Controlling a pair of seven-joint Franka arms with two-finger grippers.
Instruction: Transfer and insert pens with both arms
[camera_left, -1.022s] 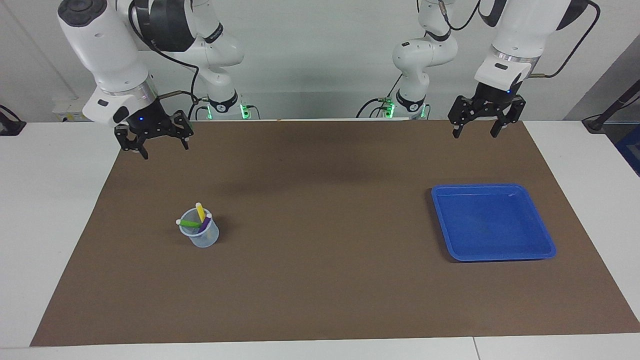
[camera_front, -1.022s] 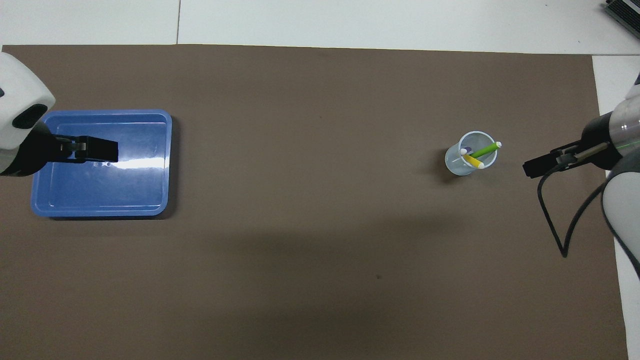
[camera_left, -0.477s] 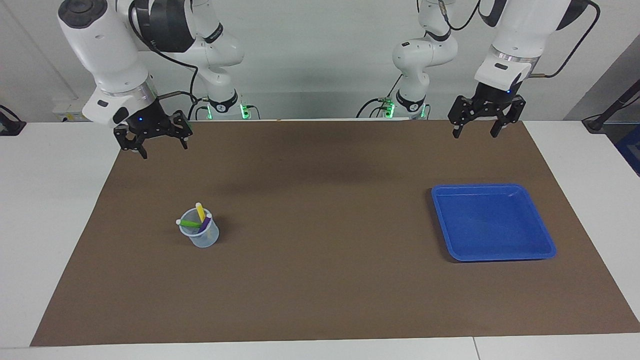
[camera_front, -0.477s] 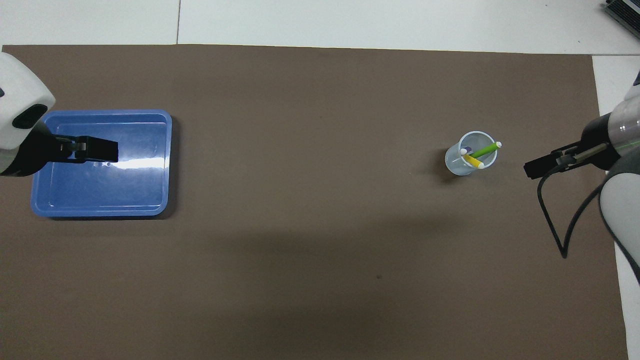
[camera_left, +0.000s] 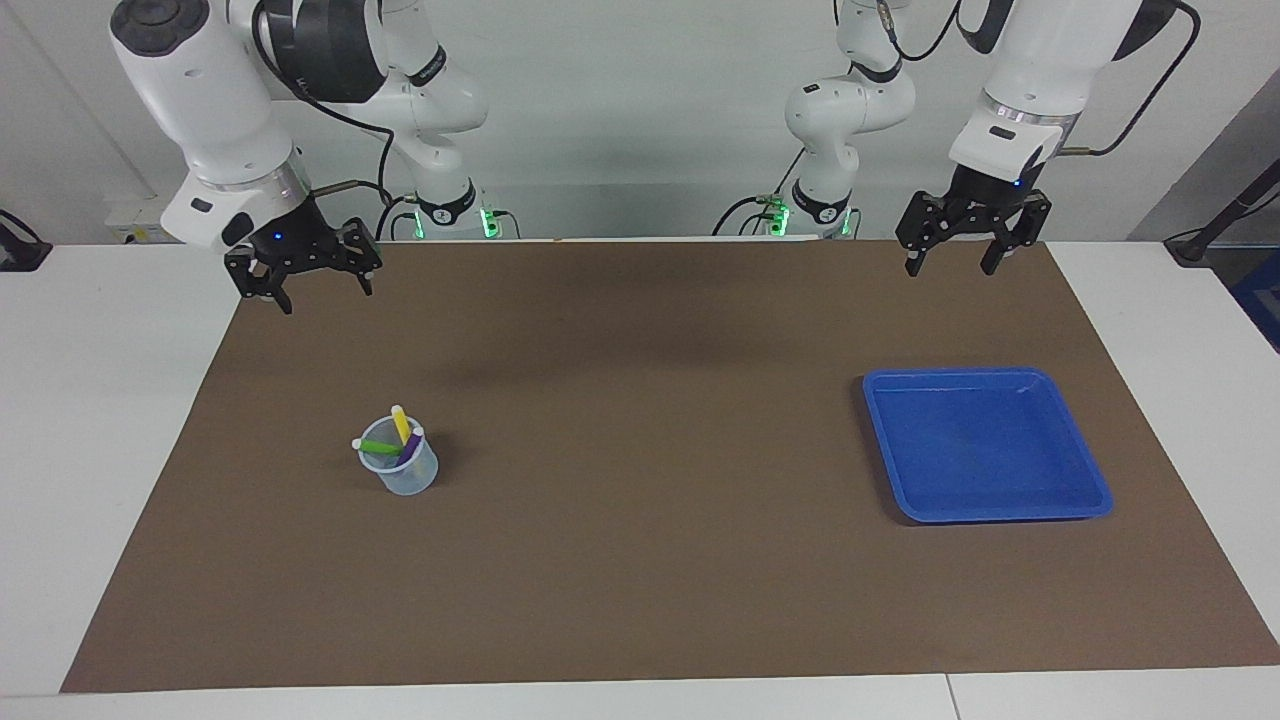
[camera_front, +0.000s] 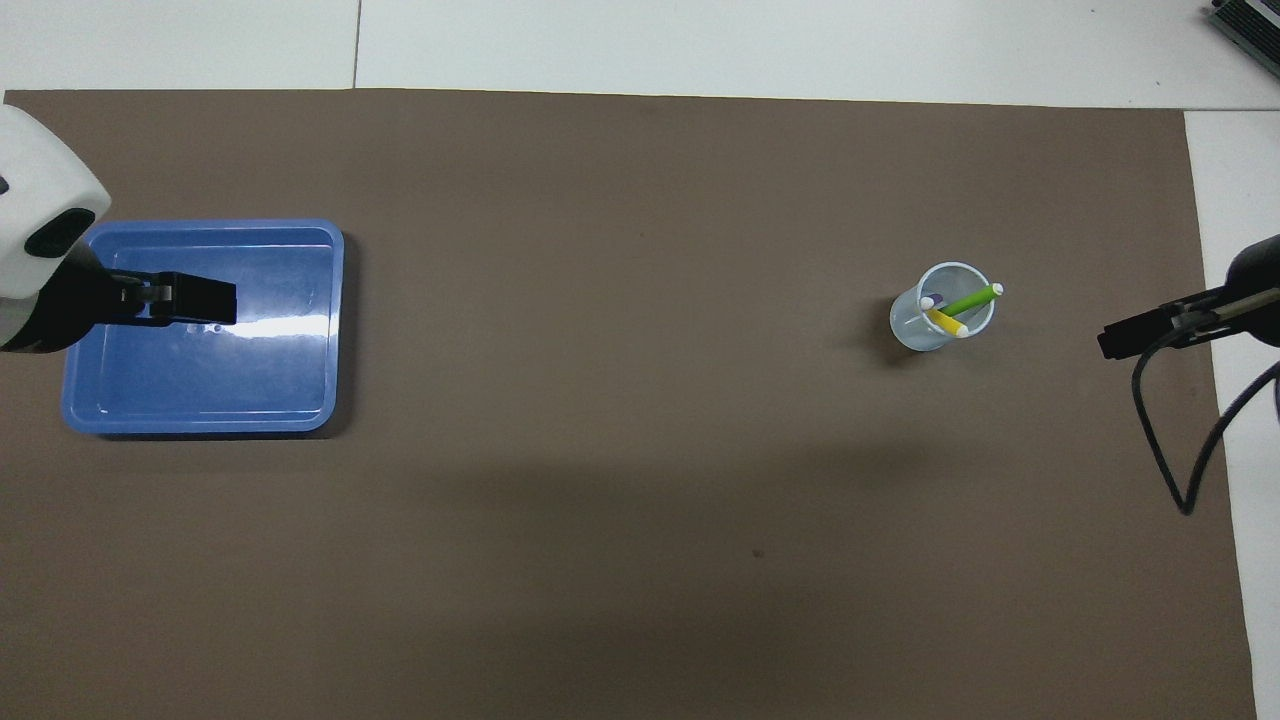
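Three pens stand slanted in a clear plastic cup (camera_left: 405, 478) toward the right arm's end of the mat: a green pen (camera_left: 375, 446), a yellow pen (camera_left: 401, 424) and a purple pen (camera_left: 410, 447). In the overhead view the cup (camera_front: 910, 325) holds the green pen (camera_front: 968, 301) and the yellow pen (camera_front: 944, 322); the purple pen is mostly hidden. My right gripper (camera_left: 328, 300) is open and empty, raised over the mat's corner by the robots, well apart from the cup; it also shows in the overhead view (camera_front: 1120, 340). My left gripper (camera_left: 950, 270) waits open and empty, raised at the other end (camera_front: 200, 298).
An empty blue tray (camera_left: 985, 445) lies on the brown mat (camera_left: 640, 560) toward the left arm's end; it also shows in the overhead view (camera_front: 250, 380). White table surface surrounds the mat. A black cable (camera_front: 1165, 440) hangs from the right wrist.
My right gripper has drawn a little away from the cup, toward the right arm's end of the table. The left arm, cup and pens have not moved.
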